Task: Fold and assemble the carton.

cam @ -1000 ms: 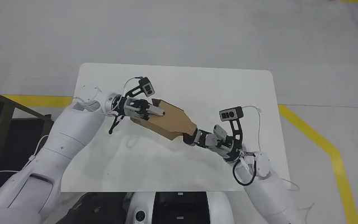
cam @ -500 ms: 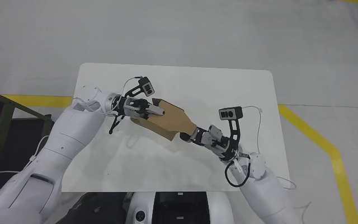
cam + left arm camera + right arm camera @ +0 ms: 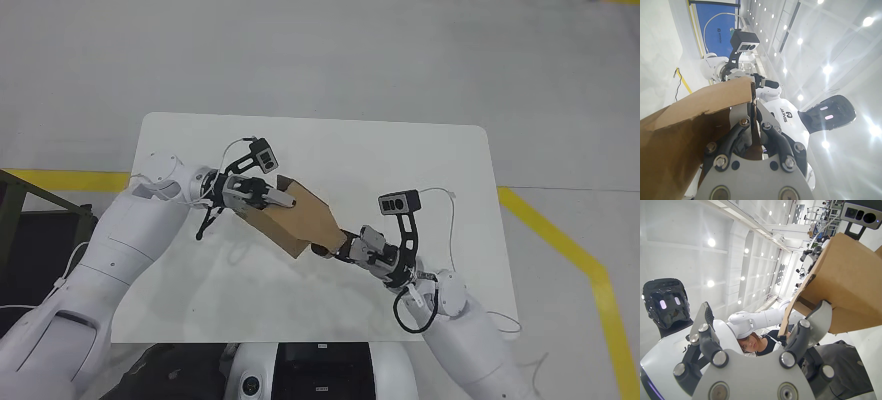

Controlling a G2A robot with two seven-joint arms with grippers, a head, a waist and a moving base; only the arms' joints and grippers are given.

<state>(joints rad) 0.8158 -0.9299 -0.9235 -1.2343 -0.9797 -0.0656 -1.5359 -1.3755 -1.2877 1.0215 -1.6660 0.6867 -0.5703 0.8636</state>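
**Carton gripped at one end, right jaws spread at the other**

I see the brown corrugated cardboard carton (image 3: 303,215) lying slantwise over the middle of the white, round-cornered worktop (image 3: 420,150), with an arm at each end. Whether its underside touches the worktop I cannot tell.

At the end nearer the worktop's left side, the left jaws are clenched on the carton. In the left wrist view its two grey fingers (image 3: 739,113) pinch a thin raw edge of the cardboard (image 3: 677,121), which stands up between them.

At the opposite end, nearer the robot, the right jaws are released and spread wide. In the right wrist view one ribbed finger (image 3: 705,315) stands well clear of the cardboard. The other finger (image 3: 821,311) lies against the carton (image 3: 846,275) just beside a torn-looking flap edge.
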